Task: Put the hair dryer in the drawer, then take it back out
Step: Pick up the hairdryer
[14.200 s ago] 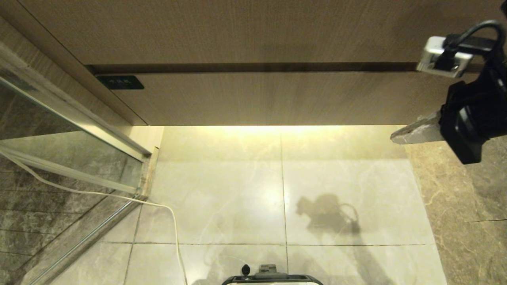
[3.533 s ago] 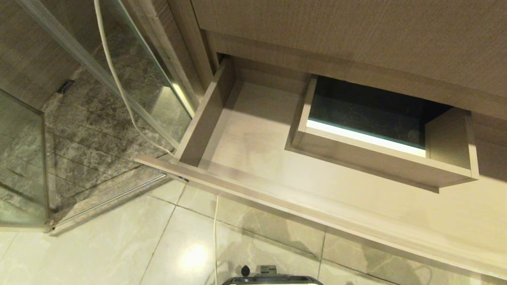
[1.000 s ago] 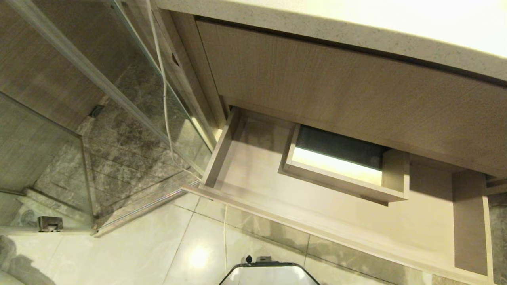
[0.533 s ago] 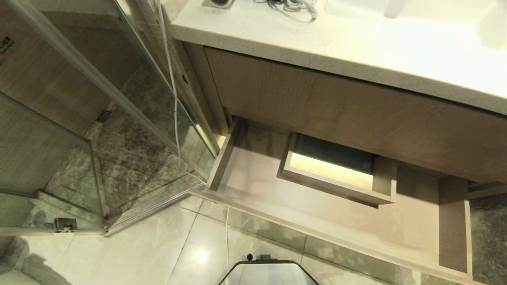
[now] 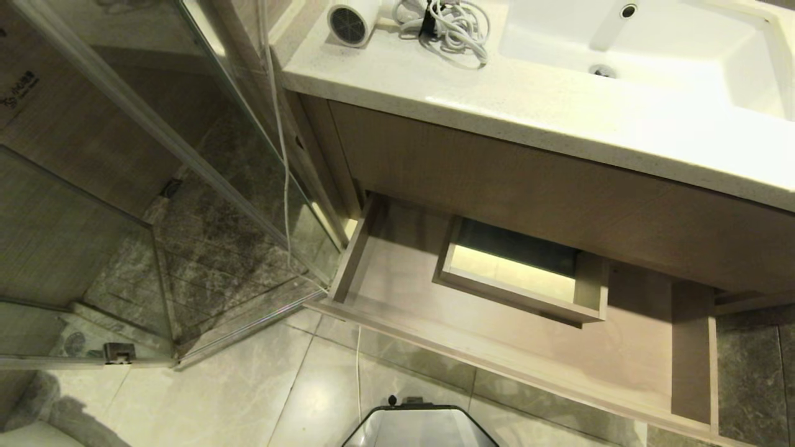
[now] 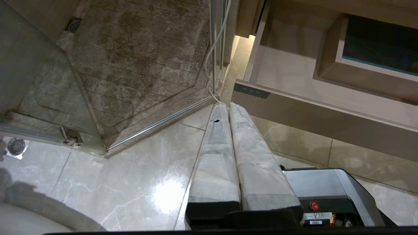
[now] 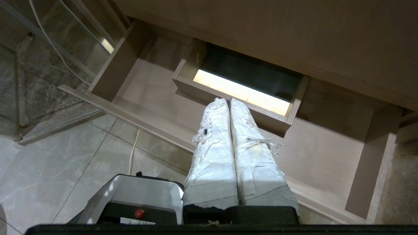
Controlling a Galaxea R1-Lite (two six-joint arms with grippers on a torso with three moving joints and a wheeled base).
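You are looking down from the robot's head at a bathroom vanity. The wide shallow light wood-grain drawer (image 5: 515,347) stands pulled out at the bottom of the cabinet, and its flat floor holds nothing loose. Built into the drawer toward its back is a rectangular boxed cutout (image 5: 518,273) with wooden walls; through it you see only a dark surface and a lit strip below. The small white hair dryer with its round grey grille end (image 5: 351,22) lies on the pale speckled stone countertop (image 5: 559,105) near its left end, well apart from the drawer, with its bundled white cord (image 5: 450,25) just beside it. To the right of the cord, a white rectangular sink basin (image 5: 652,56) is set into the counter, with a drain in its floor and nothing else in it that you can make out. Left of the vanity stands a glass shower enclosure (image 5: 124,186) over dark marbled floor, and a thin white cable (image 5: 282,155) runs down along its frame. Neither arm appears in the head view. In its own wrist view, the left gripper (image 6: 228,106) has its two wrapped fingers pressed together, holding nothing, above the pale floor tiles just in front of the drawer's corner. The right gripper (image 7: 227,101) is likewise fully closed and empty, its tips over the open drawer near the cutout's front wall.
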